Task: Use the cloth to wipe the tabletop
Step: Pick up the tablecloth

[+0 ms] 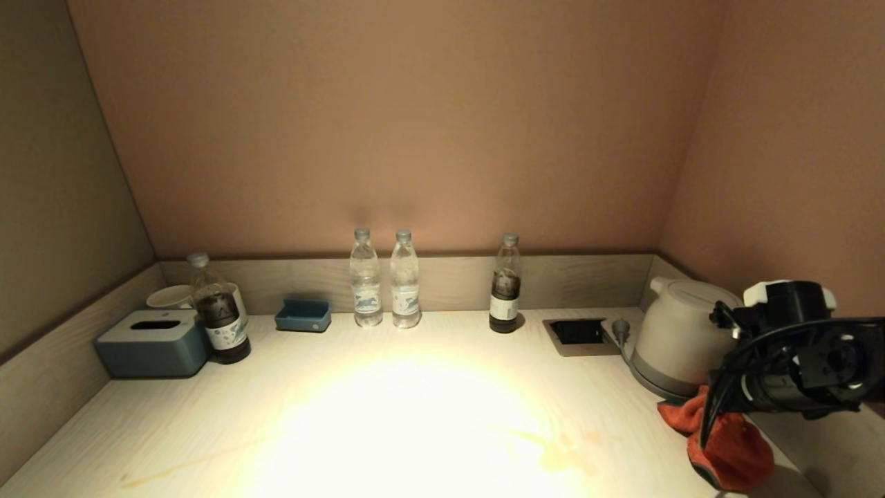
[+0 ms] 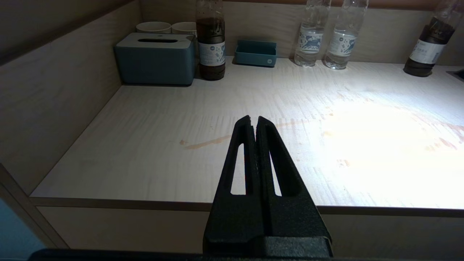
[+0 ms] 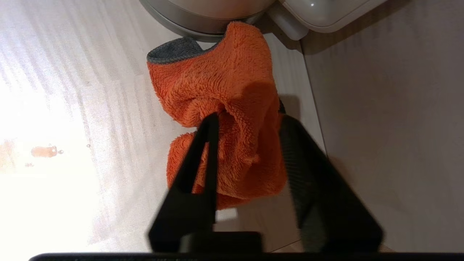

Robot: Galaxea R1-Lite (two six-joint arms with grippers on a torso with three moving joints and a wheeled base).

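The orange cloth [image 1: 734, 451] lies bunched at the table's right end, just in front of the kettle; it also shows in the right wrist view [image 3: 224, 83]. My right gripper [image 3: 246, 117] points down over it, its jaws partly open. My right wrist [image 1: 795, 360] and fingers show in the head view. The light wooden tabletop [image 1: 346, 415] carries brownish stains [image 1: 567, 449], also seen in the left wrist view [image 2: 206, 143]. My left gripper [image 2: 253, 119] is shut and empty, held before the table's front edge.
A white kettle [image 1: 681, 339] stands at the right, beside a socket recess [image 1: 577, 332]. Along the back stand two water bottles [image 1: 384, 280], two dark bottles [image 1: 506, 285], a blue tray [image 1: 303, 315], a tissue box [image 1: 152, 342] and cups [image 1: 169, 297]. Walls close in on three sides.
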